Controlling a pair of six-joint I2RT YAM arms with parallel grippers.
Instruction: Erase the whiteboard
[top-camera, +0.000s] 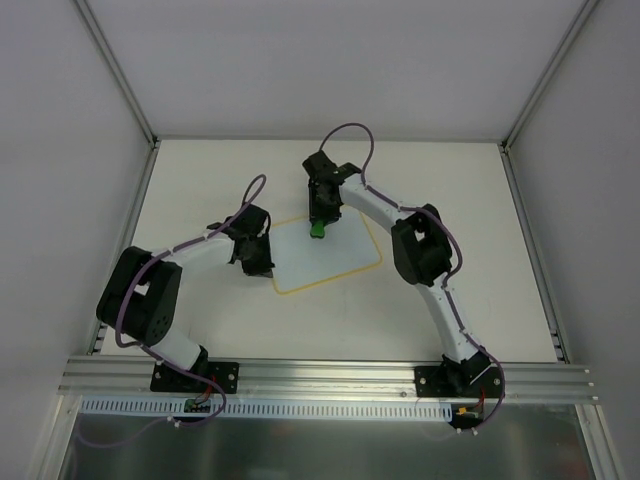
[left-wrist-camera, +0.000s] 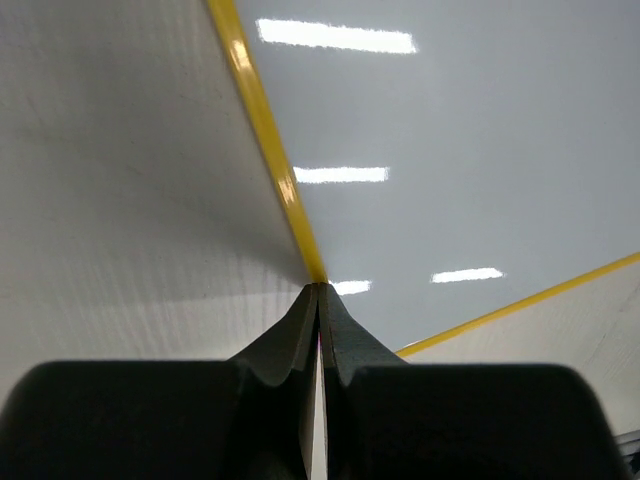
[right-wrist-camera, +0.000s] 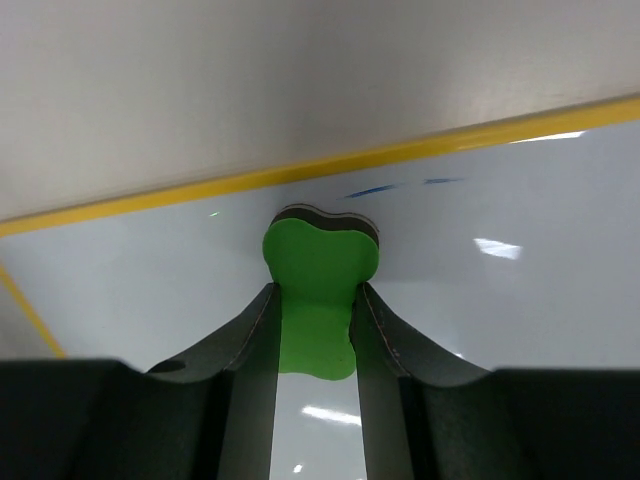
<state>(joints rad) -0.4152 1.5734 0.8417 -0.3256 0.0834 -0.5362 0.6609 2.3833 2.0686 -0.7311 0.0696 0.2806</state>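
Note:
The whiteboard (top-camera: 335, 260), white with a thin yellow rim, lies flat in the middle of the table. My right gripper (top-camera: 318, 228) is shut on the green eraser (right-wrist-camera: 318, 275) and holds it on the board near its far edge. A faint blue mark (right-wrist-camera: 385, 187) remains just beyond the eraser by the yellow rim (right-wrist-camera: 300, 172). My left gripper (top-camera: 258, 268) is shut, its tips (left-wrist-camera: 320, 290) pressing on the board's left edge at the rim (left-wrist-camera: 270, 140). The board's face (left-wrist-camera: 450, 150) looks plain there.
The board sits on a white tabletop (top-camera: 450, 190) walled by white panels with metal posts. A metal rail (top-camera: 330, 375) runs along the near edge, where both arm bases are bolted.

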